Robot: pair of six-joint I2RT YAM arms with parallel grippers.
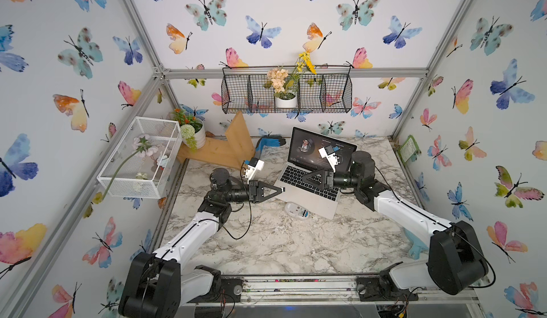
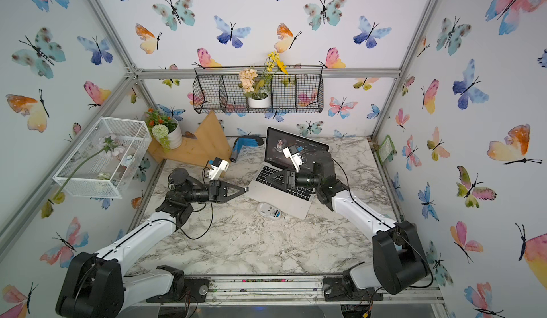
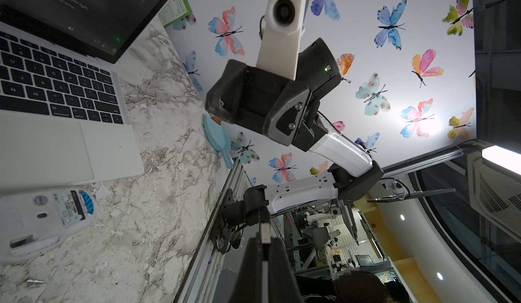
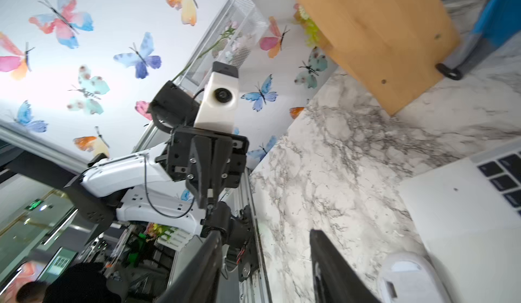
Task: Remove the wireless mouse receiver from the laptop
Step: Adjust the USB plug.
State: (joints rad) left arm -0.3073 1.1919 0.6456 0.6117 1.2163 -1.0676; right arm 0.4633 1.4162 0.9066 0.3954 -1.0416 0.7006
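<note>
Left wrist view shows the left gripper (image 3: 265, 242) clamped on the receiver (image 3: 265, 232) at the bottom centre of the frame. The receiver is a small pale stub with a silvery end, poking out past the fingertips. Nothing surrounds that end, so it looks already out of its port.

In both top views the gripper tip lies at the left edge of the laptop (image 1: 313, 204), near the middle of the frame. From above it cannot be told how far the tip stands off the case.

The right gripper (image 4: 263, 232) has its jaws apart and holds nothing. In the top views it hangs over the keyboard, and whether it presses on the laptop cannot be told.

The step in hand seems to be bringing the open right gripper to the receiver to take it. To do that well, the left arm should hold still while the right gripper comes to the receiver, since so little of the stub is pinched and it could slip. It should also stay above the mouse (image 1: 296, 210), which lies belly-up just beside the laptop's front edge. The grip should let go only once the right gripper has hold of the receiver.

The laptop is slim and silver with black keys. It sits open and skewed on the marble, right of centre, and its dark screen shows a round portrait and lines of text.
</note>
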